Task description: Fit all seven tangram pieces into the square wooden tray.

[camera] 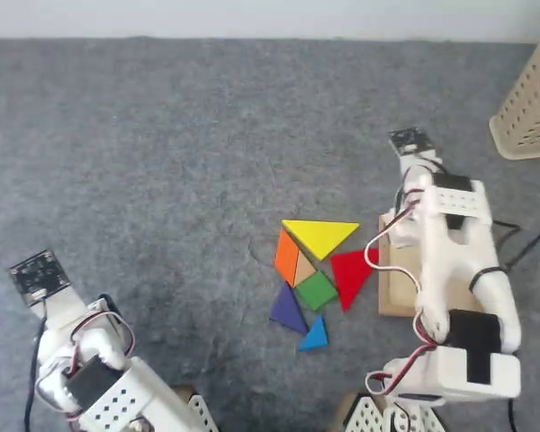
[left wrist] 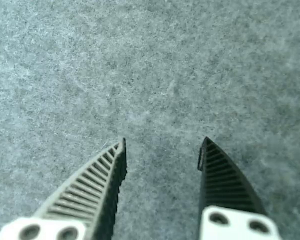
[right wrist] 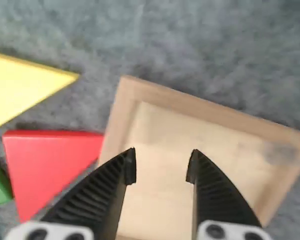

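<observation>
**Inspection: tray empty, all seven pieces outside it, both grippers idle**

I find the square wooden tray [camera: 394, 284] lying on the grey felt table cover [camera: 162, 162], partly under the right arm. No piece lies in the part of it I can see.

The seven pieces lie in a tight cluster just beside the tray:
- large yellow wooden triangle [camera: 319, 236]
- large red wooden triangle [camera: 351, 274]
- orange wooden parallelogram [camera: 287, 256]
- small tan wooden triangle [camera: 304, 268]
- green wooden square [camera: 317, 291]
- purple wooden triangle [camera: 287, 309]
- small blue wooden triangle [camera: 314, 335]

The right gripper [right wrist: 160, 165] hangs over the tray's floor with its fingers spread and nothing between them. The red triangle is just beyond the rim [right wrist: 200, 107]. The left gripper [left wrist: 162, 147] is well apart from the cluster, over bare felt, with its fingers likewise spread and empty.

**Step in hand.** In my judgement this is the first pick, most likely the red triangle.
- I would start with the two large triangles, since they fix the layout.
- The pieces are thin and flat, so I would close on two opposite edges, low to the felt.
- I would lift each piece over the rim rather than slide it.
- I would seat its right-angled corner in a tray corner.
- Nudging neighbouring pieces during the pick is the main risk.

**Markings.** I can read no writing, label or brand on the pieces or the tray.
</observation>
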Robot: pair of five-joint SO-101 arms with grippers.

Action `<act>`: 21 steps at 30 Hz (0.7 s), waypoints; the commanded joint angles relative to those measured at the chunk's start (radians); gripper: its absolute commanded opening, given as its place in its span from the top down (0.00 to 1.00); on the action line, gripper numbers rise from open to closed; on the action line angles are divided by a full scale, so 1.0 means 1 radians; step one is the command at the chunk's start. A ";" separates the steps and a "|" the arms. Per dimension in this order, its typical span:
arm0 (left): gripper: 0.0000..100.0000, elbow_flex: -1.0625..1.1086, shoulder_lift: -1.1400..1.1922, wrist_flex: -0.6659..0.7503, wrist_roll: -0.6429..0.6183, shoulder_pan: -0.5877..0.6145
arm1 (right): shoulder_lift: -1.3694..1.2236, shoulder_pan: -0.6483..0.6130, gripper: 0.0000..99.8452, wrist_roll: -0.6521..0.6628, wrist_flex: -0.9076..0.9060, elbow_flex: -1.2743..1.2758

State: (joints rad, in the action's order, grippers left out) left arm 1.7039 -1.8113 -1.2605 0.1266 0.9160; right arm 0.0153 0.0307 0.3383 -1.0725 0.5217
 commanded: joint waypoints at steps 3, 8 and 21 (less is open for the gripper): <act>0.77 -0.019 -0.011 -0.003 -0.009 -0.002 | 0.038 -0.064 0.82 -0.025 0.081 0.083; 0.77 -0.019 -0.011 -0.003 -0.009 -0.002 | 0.045 -0.090 0.82 -0.037 0.117 0.141; 0.77 -0.019 -0.011 -0.003 -0.009 -0.002 | 0.275 -0.140 0.82 -0.078 0.031 0.172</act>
State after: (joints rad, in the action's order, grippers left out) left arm 1.7039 -1.8113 -1.2605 0.1266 0.9160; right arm 0.1857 -0.0614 0.2739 -1.0111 0.6782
